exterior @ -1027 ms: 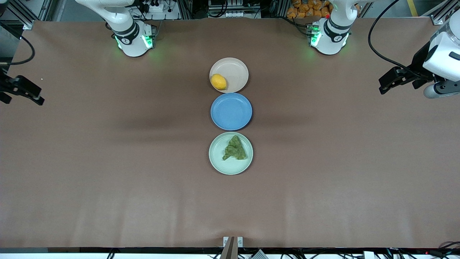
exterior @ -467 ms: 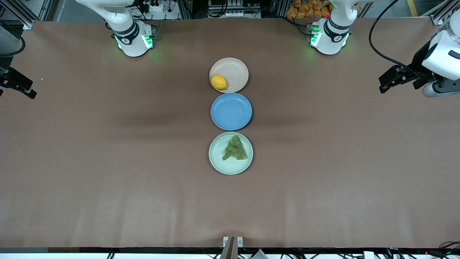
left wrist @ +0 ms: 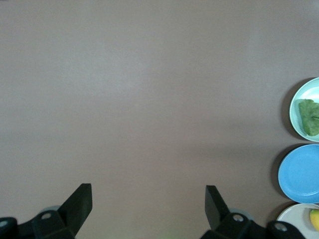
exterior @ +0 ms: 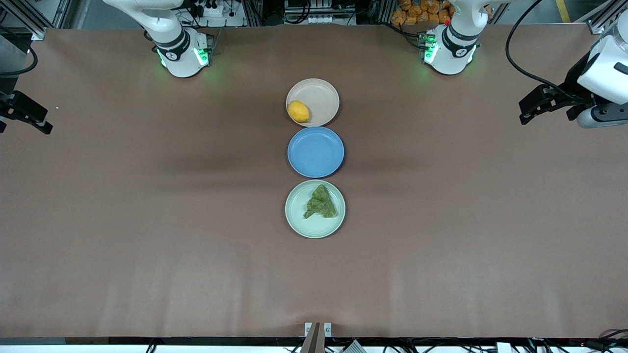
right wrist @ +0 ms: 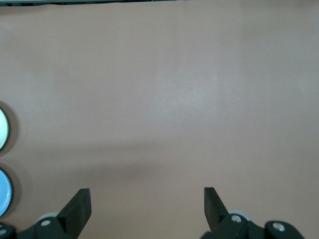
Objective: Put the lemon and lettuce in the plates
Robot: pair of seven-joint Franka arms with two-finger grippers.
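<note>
The yellow lemon (exterior: 298, 111) lies on the beige plate (exterior: 322, 97), the plate nearest the robots' bases. The green lettuce (exterior: 321, 202) lies on the mint green plate (exterior: 298, 218), nearest the front camera. My left gripper (exterior: 527, 112) hangs open and empty over bare table at the left arm's end. My right gripper (exterior: 29, 117) hangs open and empty over the right arm's end. In the left wrist view my left gripper (left wrist: 148, 196) frames bare table, with the lettuce (left wrist: 309, 117) and lemon (left wrist: 315, 219) at the picture's edge. The right wrist view shows my right gripper (right wrist: 146, 199) over bare table.
A blue plate (exterior: 315, 152) with nothing on it sits between the two other plates, in one row across the table's middle. The brown table (exterior: 147, 220) stretches wide on both sides of the row.
The right gripper has drifted slightly outward toward its own end of the table. The lemon, lettuce and plates have not moved.
</note>
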